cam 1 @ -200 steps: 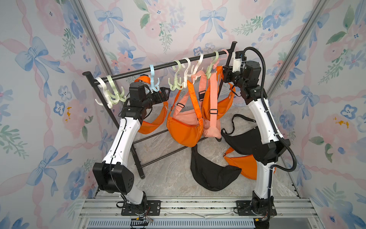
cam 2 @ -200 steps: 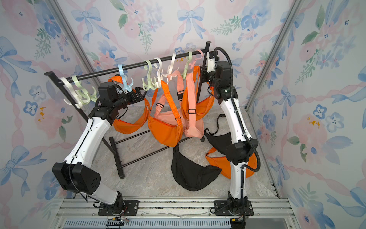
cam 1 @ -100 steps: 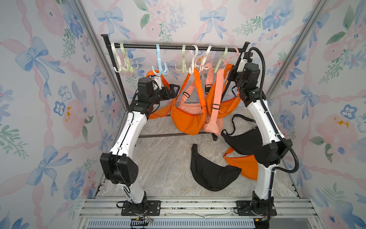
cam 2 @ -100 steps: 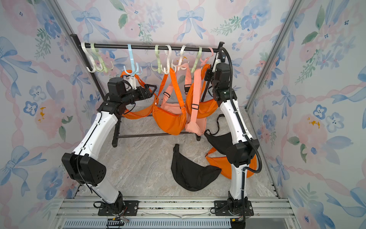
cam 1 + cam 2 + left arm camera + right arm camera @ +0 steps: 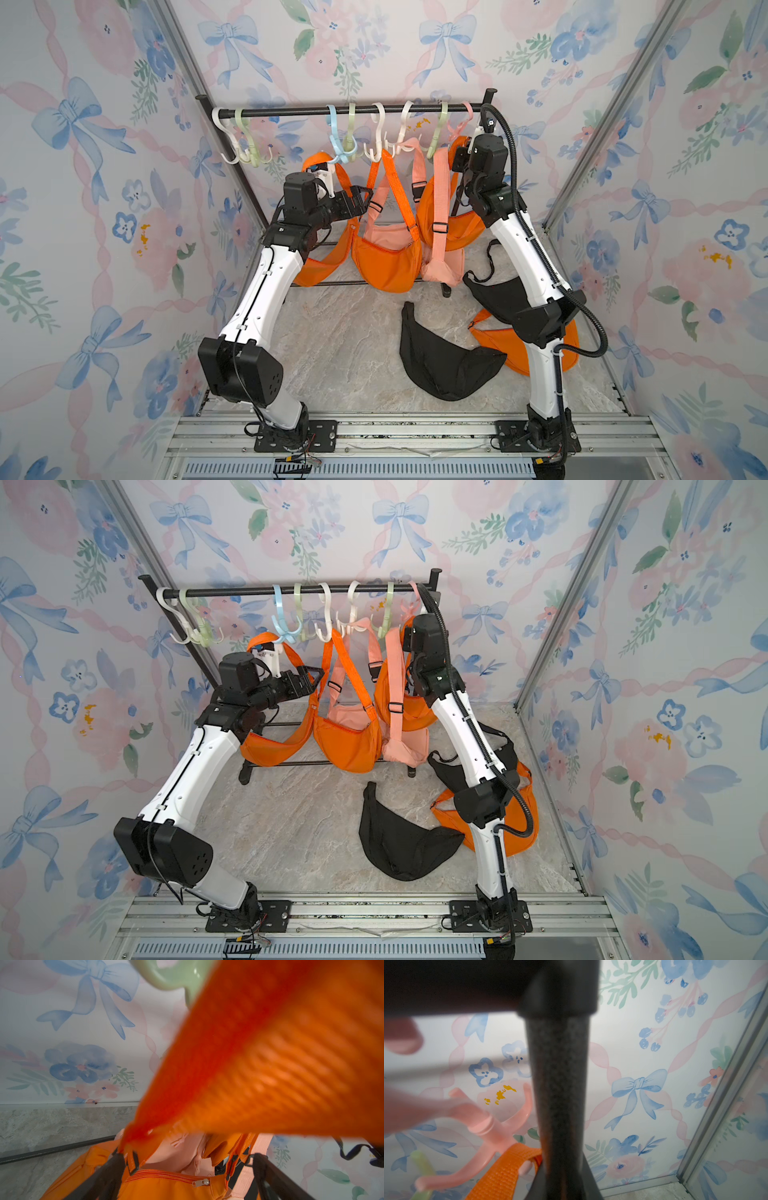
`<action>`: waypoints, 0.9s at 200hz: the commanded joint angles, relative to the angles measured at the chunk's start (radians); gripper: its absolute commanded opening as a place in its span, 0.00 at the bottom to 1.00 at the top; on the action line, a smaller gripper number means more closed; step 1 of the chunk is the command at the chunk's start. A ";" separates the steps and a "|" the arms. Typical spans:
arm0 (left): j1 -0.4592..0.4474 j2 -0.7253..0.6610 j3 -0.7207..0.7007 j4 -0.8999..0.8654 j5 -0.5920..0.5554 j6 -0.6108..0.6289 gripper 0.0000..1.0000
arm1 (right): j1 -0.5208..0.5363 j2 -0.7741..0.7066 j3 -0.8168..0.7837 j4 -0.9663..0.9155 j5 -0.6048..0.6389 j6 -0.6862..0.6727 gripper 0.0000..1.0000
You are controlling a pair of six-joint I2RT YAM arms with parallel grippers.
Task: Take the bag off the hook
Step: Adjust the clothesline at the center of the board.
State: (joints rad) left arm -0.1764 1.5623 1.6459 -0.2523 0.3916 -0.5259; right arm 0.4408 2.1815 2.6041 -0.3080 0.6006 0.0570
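Hovering at centre-left of a top view, left gripper [image 5: 360, 198] spread wide beside the strap [image 5: 270, 1053] of the orange fabric crossbody bag [image 5: 328, 266], slung from the pale blue plastic hook [image 5: 333, 129]; right gripper [image 5: 482, 126] clenched around the black metal rack post [image 5: 558, 1084], upper right.

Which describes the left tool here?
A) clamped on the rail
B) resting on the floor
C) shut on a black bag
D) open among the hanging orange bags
D: the left tool stands wide open, with a hanging orange bag just ahead.
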 commanded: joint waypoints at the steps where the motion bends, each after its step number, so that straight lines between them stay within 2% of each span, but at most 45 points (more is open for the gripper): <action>1: 0.002 -0.049 -0.063 0.008 -0.026 -0.012 0.98 | 0.014 0.016 0.057 0.072 0.099 0.119 0.00; 55: 0.037 -0.114 -0.187 0.007 -0.074 -0.040 0.98 | 0.005 0.043 0.125 0.108 0.147 -0.003 0.00; 79: 0.074 -0.125 -0.228 0.008 -0.082 -0.077 0.98 | -0.011 0.036 0.131 0.103 0.148 -0.008 0.00; 110: 0.080 -0.159 -0.274 0.007 -0.031 -0.089 0.98 | -0.039 0.032 0.132 0.109 0.137 -0.013 0.00; 138: 0.080 -0.248 -0.309 0.008 0.021 -0.085 0.98 | -0.049 0.038 0.153 0.085 0.119 -0.031 0.00; 160: 0.080 -0.332 -0.317 -0.008 0.005 -0.065 0.98 | -0.038 0.012 0.101 0.056 0.076 -0.020 0.00; 167: 0.080 -0.351 -0.313 -0.024 -0.019 -0.054 0.98 | -0.032 -0.005 0.066 0.066 0.060 -0.016 0.07; 180: 0.083 -0.377 -0.300 -0.060 -0.059 -0.027 0.98 | -0.021 -0.041 -0.002 0.079 0.015 -0.002 0.28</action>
State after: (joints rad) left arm -0.0975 1.2480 1.3262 -0.2642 0.3748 -0.6022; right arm 0.4072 2.2269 2.6659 -0.3038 0.6693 0.0181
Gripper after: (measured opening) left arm 0.980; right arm 0.173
